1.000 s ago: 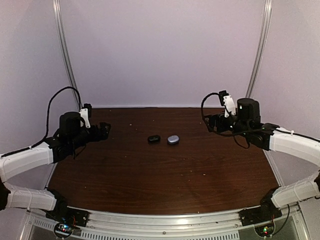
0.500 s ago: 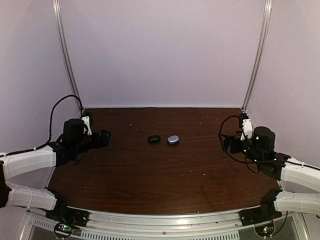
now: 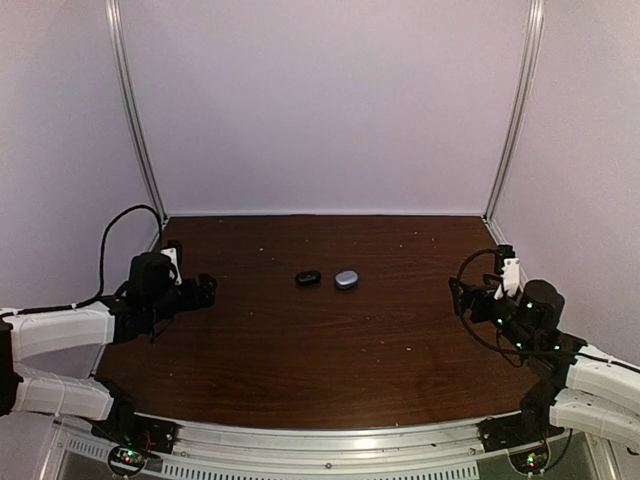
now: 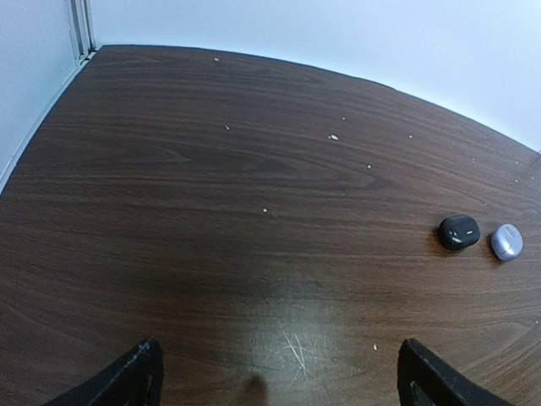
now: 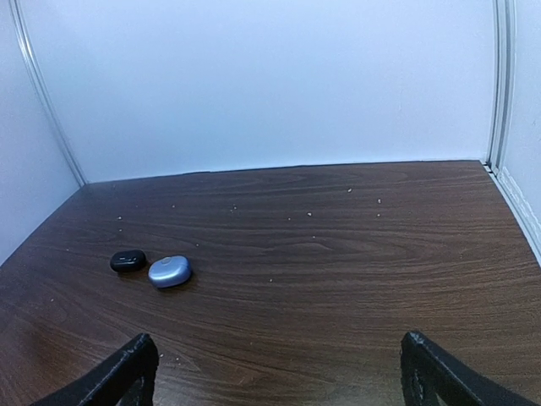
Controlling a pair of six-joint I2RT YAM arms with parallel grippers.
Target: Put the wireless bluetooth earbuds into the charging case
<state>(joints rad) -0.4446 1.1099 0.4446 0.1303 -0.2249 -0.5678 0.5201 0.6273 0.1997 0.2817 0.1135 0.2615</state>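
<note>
arms both low at the side edges of the table, left gripper and right gripper pointing inward, jaws spread wide, nothing held. charging case lies lid-shut toward the table's back middle, just beside a black oval object, well apart from both grippers

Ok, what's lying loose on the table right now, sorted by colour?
Black oval object: 1
Grey-blue case: 1
Total: 2
</note>
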